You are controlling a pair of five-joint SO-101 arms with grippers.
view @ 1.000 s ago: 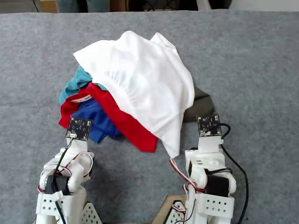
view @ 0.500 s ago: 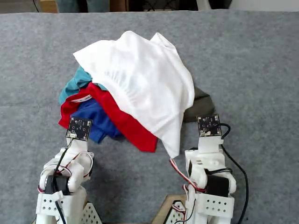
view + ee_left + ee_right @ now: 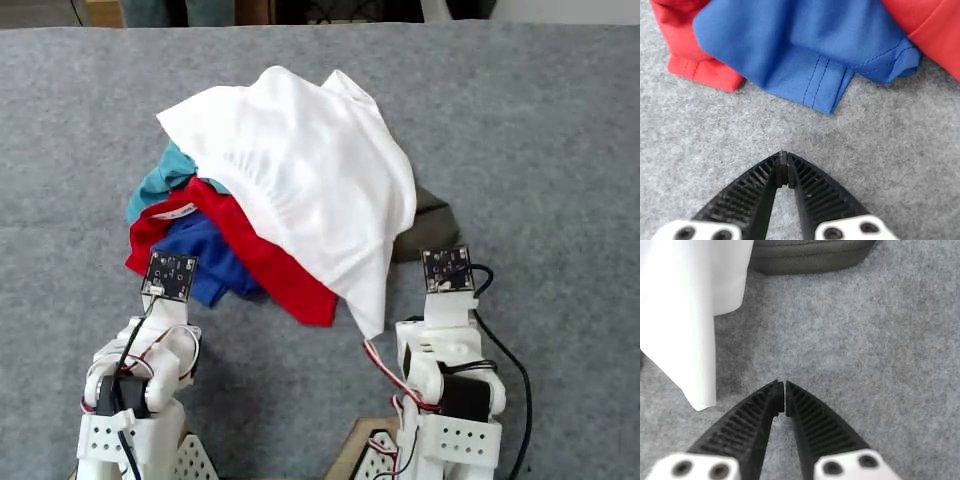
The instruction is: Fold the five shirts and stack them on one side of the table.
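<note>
On the grey table (image 3: 560,150), 5 unfolded shirts (image 3: 290,190) lie heaped.

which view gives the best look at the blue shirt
The left wrist view: the blue fabric shirt spreads wide there, hem stitching plain. In the high view a small patch of it peeks from under the red fabric shirt.

Your high camera looks down over the whole worktop (image 3: 560,120); both wrist cameras sit close above it, facing the near edge of the shirt pile (image 3: 290,190).
</note>
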